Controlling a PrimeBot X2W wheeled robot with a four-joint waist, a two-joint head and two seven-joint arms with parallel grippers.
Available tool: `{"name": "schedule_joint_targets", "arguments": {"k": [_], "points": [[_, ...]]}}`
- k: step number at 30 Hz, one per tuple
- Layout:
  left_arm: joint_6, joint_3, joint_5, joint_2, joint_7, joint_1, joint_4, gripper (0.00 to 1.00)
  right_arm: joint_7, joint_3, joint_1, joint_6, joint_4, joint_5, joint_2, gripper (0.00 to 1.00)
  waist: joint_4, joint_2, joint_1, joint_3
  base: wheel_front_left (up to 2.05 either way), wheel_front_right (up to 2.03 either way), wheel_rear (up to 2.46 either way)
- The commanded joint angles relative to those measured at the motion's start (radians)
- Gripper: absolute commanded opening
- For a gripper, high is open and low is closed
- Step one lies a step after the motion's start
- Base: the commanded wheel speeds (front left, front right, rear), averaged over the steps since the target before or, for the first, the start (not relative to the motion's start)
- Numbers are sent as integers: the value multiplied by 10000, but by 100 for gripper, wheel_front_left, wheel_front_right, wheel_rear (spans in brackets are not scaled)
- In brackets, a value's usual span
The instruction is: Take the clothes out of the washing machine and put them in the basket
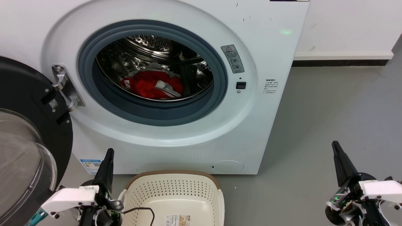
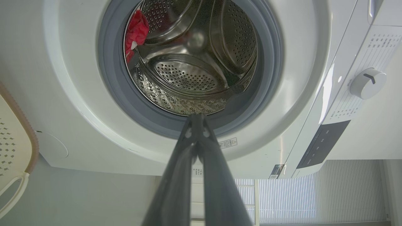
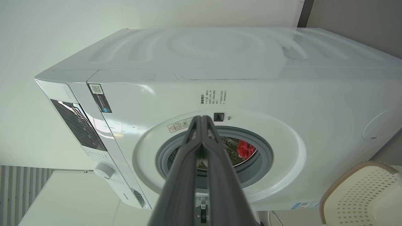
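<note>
Left pincer and right pincer sit low at either side, each with its dark fingers pressed together, gripping nothing. Between them the basket stands on the floor just before the washing machine, a paper label on its bottom. The clothes lie bunched low in the steel drum, beside the open door.

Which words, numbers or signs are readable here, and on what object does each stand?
Nothing can be quoted.
Grey sticker on the washing machine: a warning triangle, words too small.
White label beside it: too small.
Paper label in the basket: text blurred.
</note>
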Motion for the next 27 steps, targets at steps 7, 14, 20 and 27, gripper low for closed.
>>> {"name": "schedule_joint_targets", "arguments": {"k": [7,14,20,27], "points": [[-25,21,6,-21,30,-51,-10,0,0,3,-128,-3,12,34,12,0,0,0,0,0,0,0,0],[-25,21,7,-21,30,-51,-10,0,0,4,-128,-3,12,34,12,0,0,0,0,0,0,0,0],[-25,21,7,-21,30,-51,-10,0,0,4,-128,-3,12,34,12,0,0,0,0,0,0,0,0],[-25,21,7,-21,30,-51,-10,0,0,4,-128,-3,12,34,12,0,0,0,0,0,0,0,0]]}}
